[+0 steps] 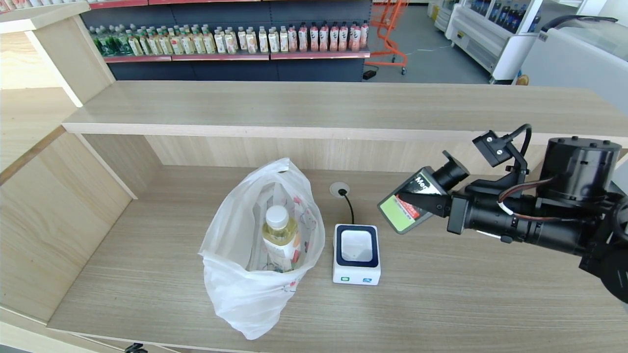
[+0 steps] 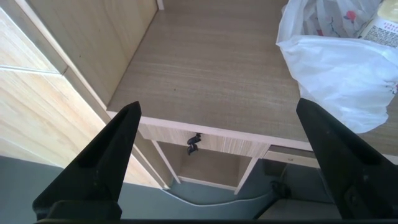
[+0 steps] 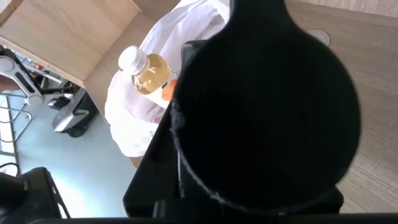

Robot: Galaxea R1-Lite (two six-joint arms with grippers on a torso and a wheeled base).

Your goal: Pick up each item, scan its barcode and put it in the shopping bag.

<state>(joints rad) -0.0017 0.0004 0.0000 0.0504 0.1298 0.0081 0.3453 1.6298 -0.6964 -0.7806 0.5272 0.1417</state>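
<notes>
Near the scanner (image 1: 356, 252), right fingers (image 1: 427, 203) gripping a pump bottle, left fingers (image 2: 106, 168) spread wide.

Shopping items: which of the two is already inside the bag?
The white-capped drink bottle, upright in the plastic bag. The green-labelled pump bottle is held in the right hand.

Open tabletop (image 1: 441, 304) stretches right of the scanner (image 1: 356, 255), and left of the shopping bag (image 1: 235, 294) up to the side wall (image 1: 64, 215). Bag and scanner stand just beside each other, with a narrow gap between them. A bottle (image 1: 279, 235) stands upright in the bag's open mouth. The scanner's cable (image 1: 350, 208) runs back toward the raised ledge (image 1: 319, 105). A pump bottle held in the right jaws hangs up and right of the scanner.
</notes>
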